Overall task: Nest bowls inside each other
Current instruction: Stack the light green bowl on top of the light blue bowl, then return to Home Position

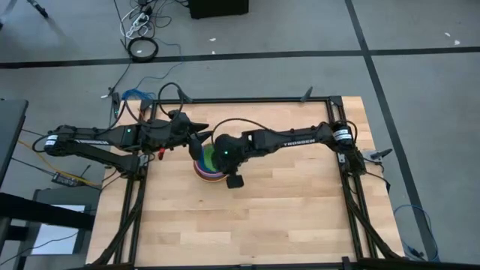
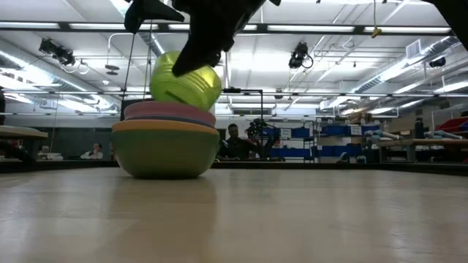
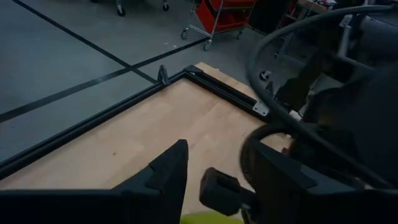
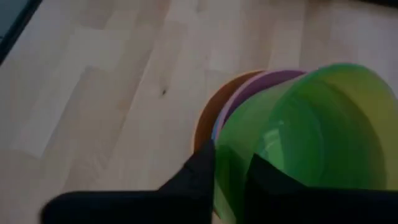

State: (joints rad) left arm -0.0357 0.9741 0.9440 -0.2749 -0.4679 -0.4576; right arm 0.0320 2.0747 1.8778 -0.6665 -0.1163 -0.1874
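A stack of nested bowls (image 1: pixel 204 169) stands on the table left of centre. In the low view it shows a dark green bowl (image 2: pixel 167 155) at the bottom, then an orange rim (image 2: pixel 164 126) and a pink rim (image 2: pixel 170 111). A lime green bowl (image 2: pixel 185 82) hangs tilted just over the stack, with my right gripper (image 4: pixel 231 177) shut on its rim. My left gripper (image 1: pixel 198 136) waits open just beyond the stack, toward the table's far left. My right gripper pinches the lime green bowl's rim (image 4: pixel 227 155), with one finger (image 4: pixel 198 169) outside the wall and the other (image 4: pixel 270 183) inside the hollow. It comes slanting down from above. The bowl is tilted over the pink rim; whether its lowest part touches the stack I cannot tell.
A black frame (image 1: pixel 247 100) runs along the table's far edge and down both sides. Bare wood (image 1: pixel 285 217) lies on the near and right side of the stack. In the low view, people (image 2: pixel 232 140) sit in the room beyond the table.
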